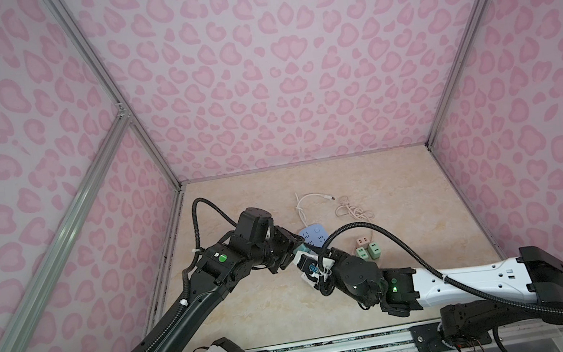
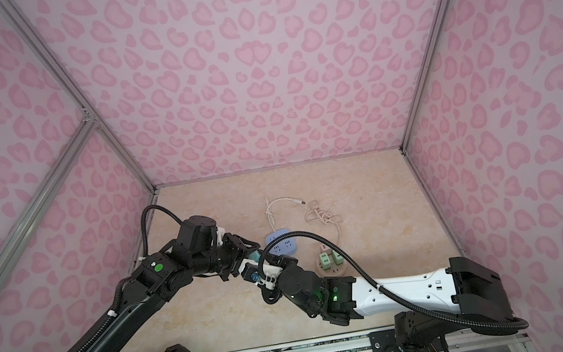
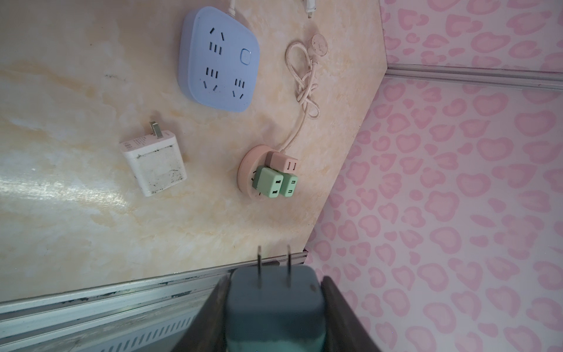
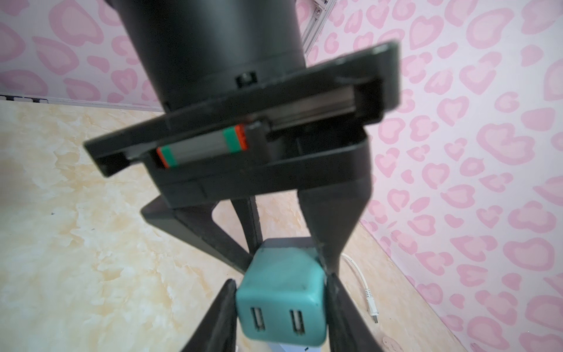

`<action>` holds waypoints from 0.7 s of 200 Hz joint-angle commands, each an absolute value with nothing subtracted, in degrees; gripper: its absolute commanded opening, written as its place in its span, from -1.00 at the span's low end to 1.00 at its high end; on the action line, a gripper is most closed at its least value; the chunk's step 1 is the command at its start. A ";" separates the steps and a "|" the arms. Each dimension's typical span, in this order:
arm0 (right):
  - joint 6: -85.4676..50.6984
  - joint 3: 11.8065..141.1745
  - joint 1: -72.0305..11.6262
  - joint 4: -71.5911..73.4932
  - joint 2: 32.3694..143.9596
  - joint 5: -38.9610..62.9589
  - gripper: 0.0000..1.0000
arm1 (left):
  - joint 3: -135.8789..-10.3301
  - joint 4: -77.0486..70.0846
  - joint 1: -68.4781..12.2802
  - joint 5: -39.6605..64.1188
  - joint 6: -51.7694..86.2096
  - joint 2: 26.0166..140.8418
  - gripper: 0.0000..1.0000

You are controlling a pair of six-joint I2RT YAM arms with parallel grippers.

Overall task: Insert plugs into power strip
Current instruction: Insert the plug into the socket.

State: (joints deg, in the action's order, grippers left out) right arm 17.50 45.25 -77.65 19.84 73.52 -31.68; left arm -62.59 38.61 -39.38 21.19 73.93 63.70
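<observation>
Grip on the small teal blocky plastic plug [image 4: 281, 304] was doubled: your left gripper [image 3: 275, 279] and right gripper [image 4: 281, 280] both pinched its flat sides, above the table [image 3: 76, 213] near the pale blue rounded-square power strip [image 3: 217, 55]. It looked light, rigid, slick; its body, not its prongs [image 3: 288, 265], was the place to hold. Prongs showed only from left wrist, USB slots [image 4: 275, 320] from right

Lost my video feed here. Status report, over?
Left hand and right hand both shut on teal plug, off the table. Pink plug, two green plugs on round pink strip. White plug loose; blue strip empty.
</observation>
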 commanded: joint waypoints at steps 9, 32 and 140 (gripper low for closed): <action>12.56 44.96 -77.17 20.99 73.04 -35.96 -1.00 | -62.30 39.14 -39.21 24.34 72.00 63.49 -0.21; 12.47 45.31 -77.59 20.26 73.12 -36.25 -1.00 | -62.48 39.02 -38.93 23.66 71.53 63.43 0.04; -15.90 61.62 -61.46 -11.58 74.08 -18.04 -1.00 | -70.55 48.59 -27.93 8.91 53.25 62.19 0.45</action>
